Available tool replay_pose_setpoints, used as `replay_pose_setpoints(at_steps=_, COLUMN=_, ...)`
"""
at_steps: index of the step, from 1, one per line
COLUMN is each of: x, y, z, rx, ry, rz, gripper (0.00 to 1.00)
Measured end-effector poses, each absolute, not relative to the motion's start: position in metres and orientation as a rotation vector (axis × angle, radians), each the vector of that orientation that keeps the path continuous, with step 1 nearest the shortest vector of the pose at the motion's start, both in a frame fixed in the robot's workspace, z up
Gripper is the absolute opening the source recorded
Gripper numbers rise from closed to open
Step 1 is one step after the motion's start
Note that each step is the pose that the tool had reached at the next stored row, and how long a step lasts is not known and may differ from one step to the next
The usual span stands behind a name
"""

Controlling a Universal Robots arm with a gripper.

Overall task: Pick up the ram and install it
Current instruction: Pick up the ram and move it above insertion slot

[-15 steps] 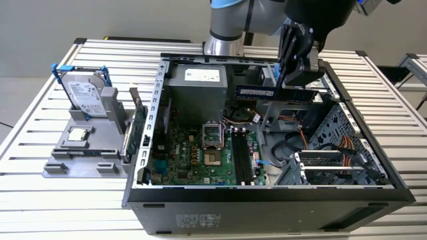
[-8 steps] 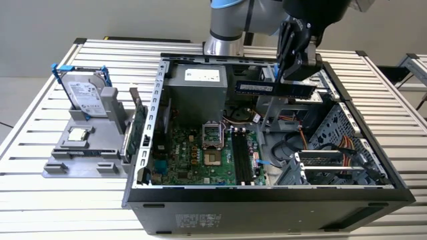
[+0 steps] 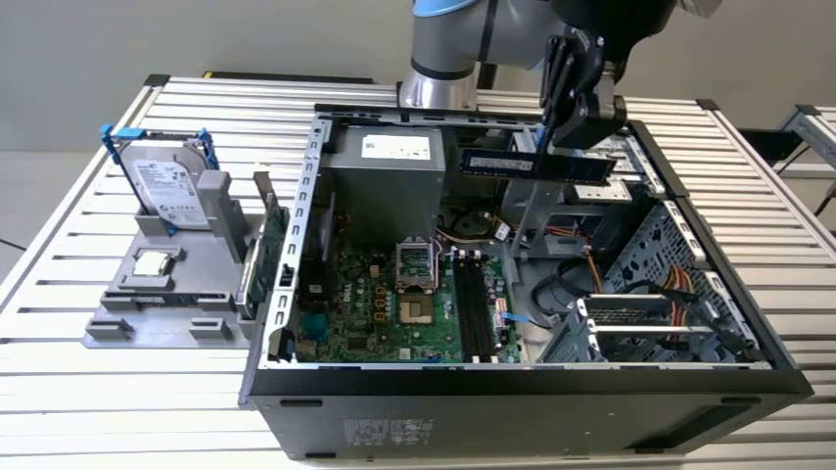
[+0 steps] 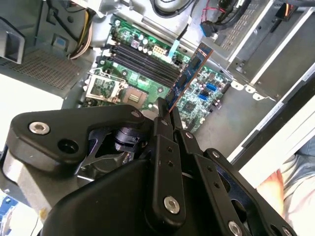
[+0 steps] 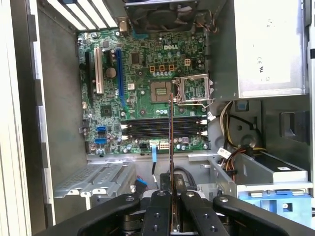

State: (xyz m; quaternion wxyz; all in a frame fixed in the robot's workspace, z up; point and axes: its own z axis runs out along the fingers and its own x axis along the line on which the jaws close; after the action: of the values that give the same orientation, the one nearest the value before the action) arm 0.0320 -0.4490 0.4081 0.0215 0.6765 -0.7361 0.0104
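Note:
The ram (image 3: 534, 164) is a narrow blue stick with black chips. It hangs level above the open computer case (image 3: 523, 387), near the case's back. My gripper (image 3: 570, 145) is shut on it from above, near the middle of the stick's length. In the first wrist view the ram (image 4: 190, 73) (image 5: 171, 140) shows edge-on, sticking out from between the black fingers (image 4: 162, 129) (image 5: 158, 206). Below it lies the green motherboard (image 5: 142, 73), whose black memory slots (image 5: 162, 129) (image 3: 473, 308) sit beside the open processor socket (image 5: 194, 91).
A grey fixture (image 3: 124, 328) on the slatted table, at the exterior view's left, holds a silver hard drive (image 3: 170, 181) in a blue frame and a green card (image 3: 261, 259). Inside the case are a power supply (image 3: 392, 162), cables and a drive cage (image 3: 653, 284). A person's sleeve (image 4: 295, 189) shows beside the case.

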Motion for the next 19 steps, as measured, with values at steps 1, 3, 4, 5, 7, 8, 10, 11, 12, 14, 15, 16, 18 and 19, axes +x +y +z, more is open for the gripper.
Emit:
replay_pose_setpoints(at_steps=1, x=0.032, y=-0.4471, z=0.4081, rx=2.096, ry=-2.281, rz=0.032, gripper=0.0)
replay_pose_setpoints(at_steps=3, x=0.0323, y=-0.4437, z=0.408, rx=2.096, ry=-2.281, rz=0.033, gripper=0.0)
replay_pose_setpoints(at_steps=4, x=0.0324, y=-0.4427, z=0.4081, rx=2.097, ry=-2.281, rz=0.033, gripper=0.0)
replay_pose_setpoints(at_steps=5, x=0.0324, y=-0.4426, z=0.4081, rx=2.097, ry=-2.281, rz=0.033, gripper=0.0)
replay_pose_setpoints(at_steps=7, x=0.0323, y=-0.4426, z=0.4081, rx=2.096, ry=-2.281, rz=0.033, gripper=0.0)
replay_pose_setpoints(at_steps=8, x=0.0323, y=-0.4424, z=0.4081, rx=2.096, ry=-2.281, rz=0.033, gripper=0.0)
replay_pose_setpoints(at_steps=10, x=0.0324, y=-0.4421, z=0.4081, rx=2.096, ry=-2.281, rz=0.033, gripper=0.0)
replay_pose_setpoints(at_steps=11, x=0.0324, y=-0.4421, z=0.4081, rx=2.096, ry=-2.281, rz=0.033, gripper=0.0)
replay_pose_setpoints(at_steps=12, x=0.0324, y=-0.4421, z=0.4081, rx=2.096, ry=-2.281, rz=0.033, gripper=0.0)
replay_pose_setpoints(at_steps=14, x=0.0324, y=-0.4421, z=0.4081, rx=2.096, ry=-2.281, rz=0.033, gripper=0.0)
replay_pose_setpoints(at_steps=15, x=0.0323, y=-0.442, z=0.4081, rx=2.096, ry=-2.281, rz=0.033, gripper=0.0)
replay_pose_setpoints(at_steps=16, x=0.0323, y=-0.442, z=0.4081, rx=2.096, ry=-2.281, rz=0.033, gripper=0.0)
replay_pose_setpoints(at_steps=18, x=0.0324, y=-0.442, z=0.4081, rx=2.096, ry=-2.281, rz=0.033, gripper=0.0)
replay_pose_setpoints(at_steps=19, x=0.0324, y=-0.442, z=0.408, rx=2.096, ry=-2.282, rz=0.033, gripper=0.0)
